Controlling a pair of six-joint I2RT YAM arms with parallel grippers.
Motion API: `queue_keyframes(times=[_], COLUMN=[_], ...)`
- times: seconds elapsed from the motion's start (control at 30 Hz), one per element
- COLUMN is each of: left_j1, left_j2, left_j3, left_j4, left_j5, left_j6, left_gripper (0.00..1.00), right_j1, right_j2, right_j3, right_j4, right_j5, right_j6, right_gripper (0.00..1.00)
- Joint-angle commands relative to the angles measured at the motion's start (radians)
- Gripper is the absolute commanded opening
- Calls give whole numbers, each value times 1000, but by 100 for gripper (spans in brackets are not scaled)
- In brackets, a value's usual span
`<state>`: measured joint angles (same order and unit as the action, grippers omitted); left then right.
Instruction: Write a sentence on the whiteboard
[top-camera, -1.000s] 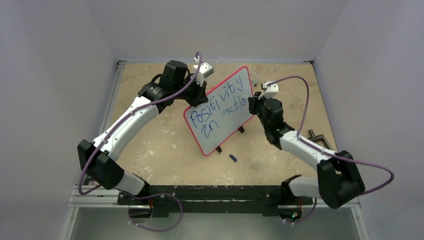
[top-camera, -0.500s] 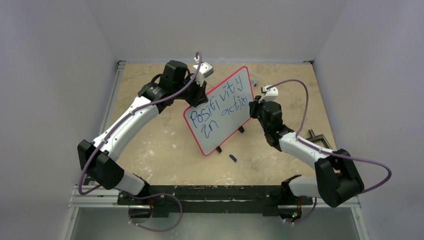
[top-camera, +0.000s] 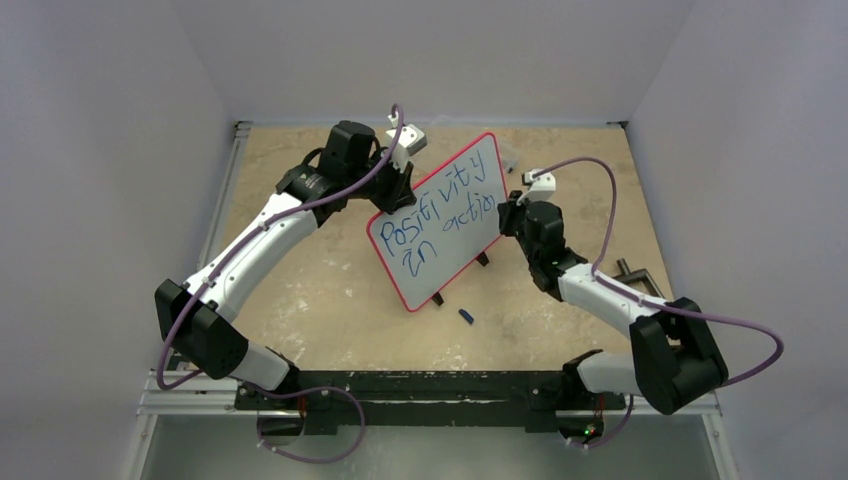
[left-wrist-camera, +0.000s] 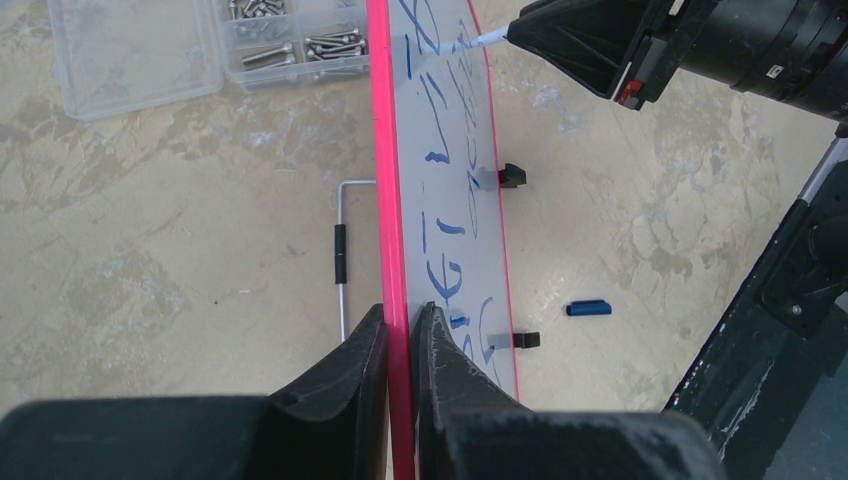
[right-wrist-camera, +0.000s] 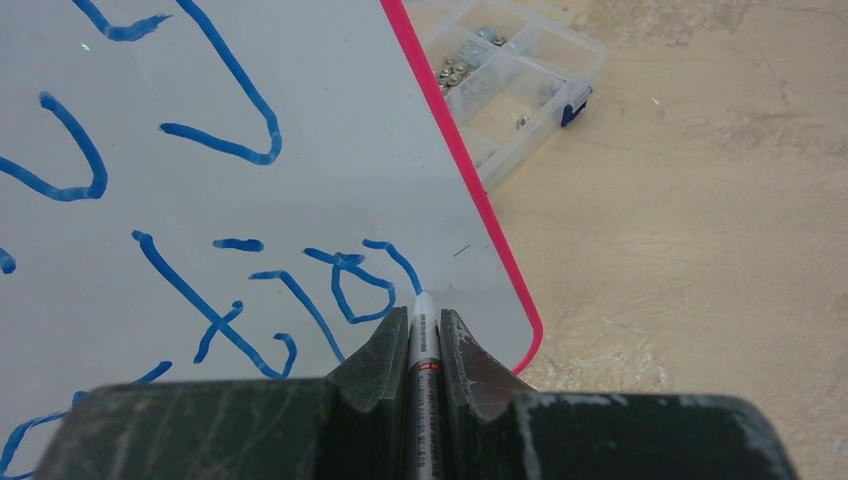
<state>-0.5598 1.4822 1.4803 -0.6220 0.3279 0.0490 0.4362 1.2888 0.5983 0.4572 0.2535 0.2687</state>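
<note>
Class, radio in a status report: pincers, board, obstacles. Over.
Left pincer shut on whiteboard edge. Right pincer shut on marker, tip at the last blue letter. Blue cap lies loose, apart from board.

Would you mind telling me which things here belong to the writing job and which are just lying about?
In the job: whiteboard, clamped at its edge by the left gripper; marker, held in the right gripper, tip at the board.
Lying about: blue cap; clear parts box; bent metal rod; black clamp.
</note>
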Motion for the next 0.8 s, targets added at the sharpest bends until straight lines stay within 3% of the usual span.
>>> queue_keyframes(times=[0.0,0.77], left_j1=[-20,-22], left_j2=[4,6], left_j3=[-23,-23], left_j4=[-84,-82], left_j5=[-25,-25], left_j6=[121,124], left_gripper=[0,0], right_j1=[3,3], right_j2=[-10,4], right_j3=[58,141], right_j4=[6,-12], right_j5=[-16,-14], right_j6=[14,-8], right_gripper=[0,0])
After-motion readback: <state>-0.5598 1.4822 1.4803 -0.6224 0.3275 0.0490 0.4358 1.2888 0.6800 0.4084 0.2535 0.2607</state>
